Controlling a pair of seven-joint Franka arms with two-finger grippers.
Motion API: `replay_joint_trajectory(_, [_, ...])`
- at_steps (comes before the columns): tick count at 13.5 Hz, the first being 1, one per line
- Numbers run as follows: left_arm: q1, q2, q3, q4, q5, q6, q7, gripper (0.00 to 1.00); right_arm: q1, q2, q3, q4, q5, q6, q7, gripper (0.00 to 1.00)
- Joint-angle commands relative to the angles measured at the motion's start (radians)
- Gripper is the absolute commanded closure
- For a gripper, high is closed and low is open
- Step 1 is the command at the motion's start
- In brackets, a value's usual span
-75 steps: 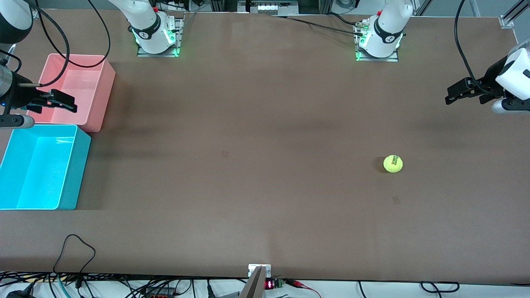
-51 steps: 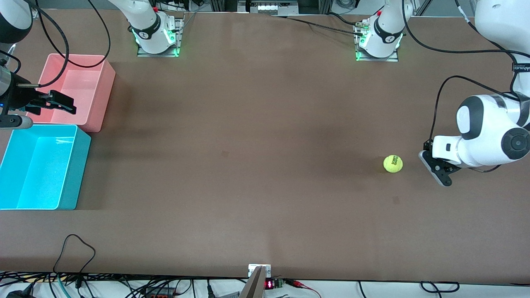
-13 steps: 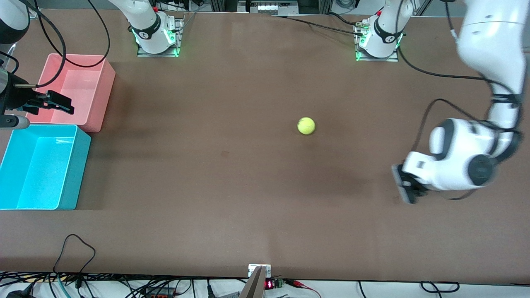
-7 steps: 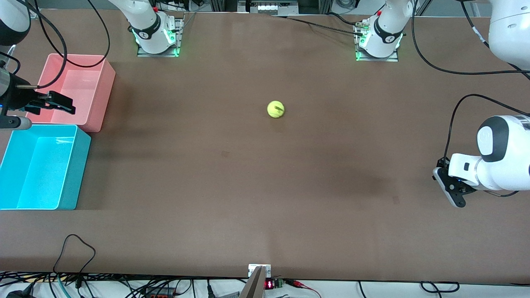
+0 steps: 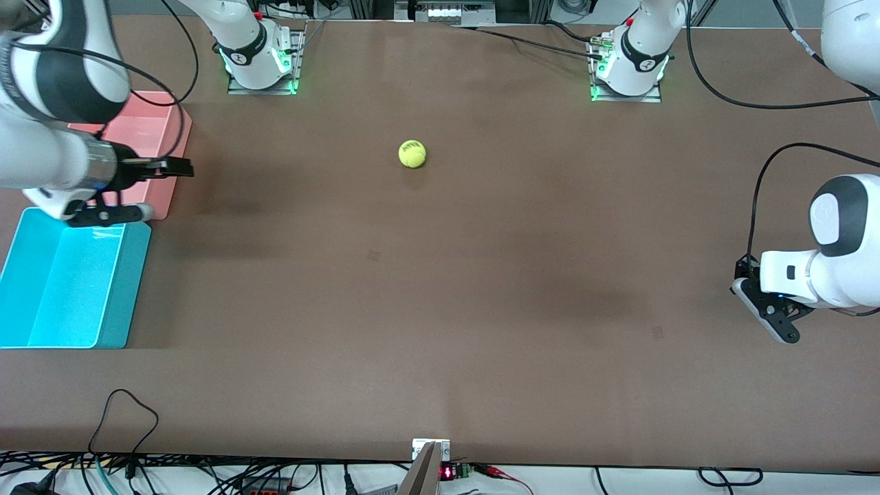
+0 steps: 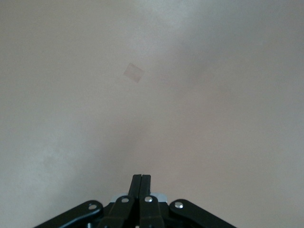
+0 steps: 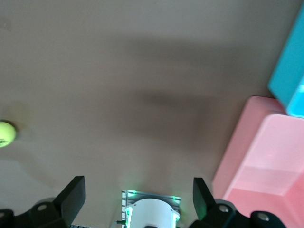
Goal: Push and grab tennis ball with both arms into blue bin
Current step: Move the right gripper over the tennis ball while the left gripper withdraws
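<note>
Yellow-green fuzzy tennis ball (image 5: 412, 153) is seen mid-table toward the bases' edge, not yet gathered into the cyan-blue plastic bin (image 5: 117, 306) at the right arm's end, with the right gripper (image 5: 180, 167) held apart over the pink tub's (image 5: 165, 206) corner and the left gripper (image 5: 775, 323) pressed together over the left arm's end.

The tennis ball (image 5: 412, 153) is yellow-green with black lettering, on a plain brown worktop (image 5: 440, 309). At the worktop's right-arm end, the blue bin (image 5: 130, 289) is cyan with a lighter inside, beside a pink bin (image 5: 180, 130). The arms (image 5: 835, 268) are white with dark joint rings and black pincers.

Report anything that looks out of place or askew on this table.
Only the tennis ball is out of place: it lies on the bare table, well apart from the blue bin. Nothing looks spilled or damaged.
</note>
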Motion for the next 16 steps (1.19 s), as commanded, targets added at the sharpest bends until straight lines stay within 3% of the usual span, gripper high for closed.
replay_joint_trajectory(1, [-0.001,-0.032,-0.013,0.022,0.000,-0.043,-0.137,1.00,0.005,-0.240,0.078,-0.405,0.016,0.230,0.005,0.00])
replay_joint_trajectory(2, [-0.006,-0.032,-0.013,0.037,-0.003,-0.074,-0.205,1.00,0.005,-0.274,0.117,-0.487,0.018,0.276,0.030,0.00])
replay_joint_trajectory(4, [-0.016,-0.032,-0.017,0.076,-0.003,-0.131,-0.390,1.00,0.002,-0.319,0.258,-0.599,0.042,0.324,0.109,0.00])
replay_joint_trajectory(6, [-0.046,-0.047,-0.019,0.103,-0.004,-0.146,-0.567,0.99,0.002,-0.345,0.386,-0.690,0.154,0.379,0.201,0.00])
replay_joint_trajectory(8, [-0.046,-0.078,-0.056,0.105,-0.003,-0.146,-0.752,0.93,0.002,-0.351,0.563,-0.738,0.228,0.451,0.323,0.00])
replay_joint_trajectory(9, [-0.046,-0.098,-0.065,0.104,-0.001,-0.149,-0.824,0.85,0.004,-0.354,0.654,-0.753,0.234,0.496,0.406,0.00])
replay_joint_trajectory(10, [-0.047,-0.113,-0.070,0.105,-0.003,-0.157,-0.863,0.64,0.002,-0.359,0.755,-0.765,0.234,0.540,0.485,0.00])
replay_joint_trajectory(11, [-0.047,-0.124,-0.070,0.105,-0.006,-0.166,-0.880,0.22,-0.001,-0.359,0.835,-0.771,0.239,0.580,0.552,0.00])
replay_joint_trajectory(12, [-0.046,-0.132,-0.080,0.105,-0.013,-0.175,-0.883,0.00,-0.002,-0.360,0.883,-0.770,0.252,0.590,0.595,0.00])
replay_joint_trajectory(16, [-0.046,-0.170,-0.106,0.096,-0.047,-0.243,-0.990,0.00,-0.004,-0.379,1.030,-0.772,0.320,0.639,0.645,0.00])
